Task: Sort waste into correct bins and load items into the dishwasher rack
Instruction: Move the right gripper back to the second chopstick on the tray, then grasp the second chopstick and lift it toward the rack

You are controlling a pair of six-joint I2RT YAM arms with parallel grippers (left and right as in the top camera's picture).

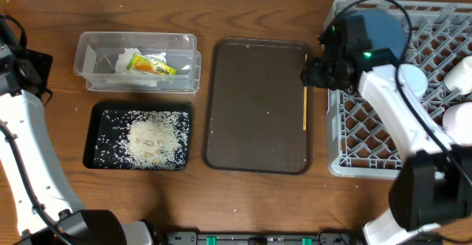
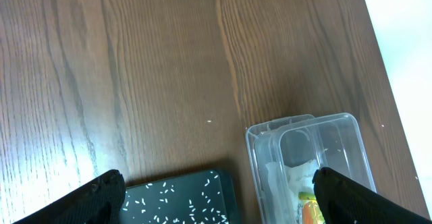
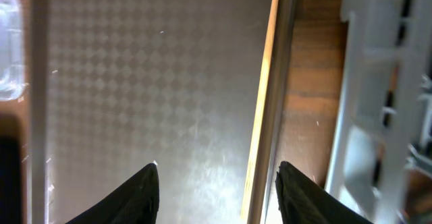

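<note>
A wooden chopstick [image 1: 304,97] lies along the right inner edge of the brown serving tray [image 1: 251,127]; it also shows in the right wrist view [image 3: 262,109]. My right gripper [image 3: 217,183] is open and empty above it, at the tray's right rim [image 1: 313,74]. The grey dishwasher rack [image 1: 369,138] holds a blue plate [image 1: 387,29] and white dishes [image 1: 461,75]. The clear tub [image 1: 88,57] holds a white napkin [image 1: 118,62] and a yellow-green wrapper [image 1: 150,66]. The black tray [image 1: 99,156] holds rice [image 1: 151,138]. My left gripper [image 2: 216,204] is open and empty to the left of both bins.
The left arm [image 1: 22,127] stands along the table's left edge. The right arm [image 1: 398,105] reaches over the rack's left part. A strip of wooden table separates the brown tray from the rack.
</note>
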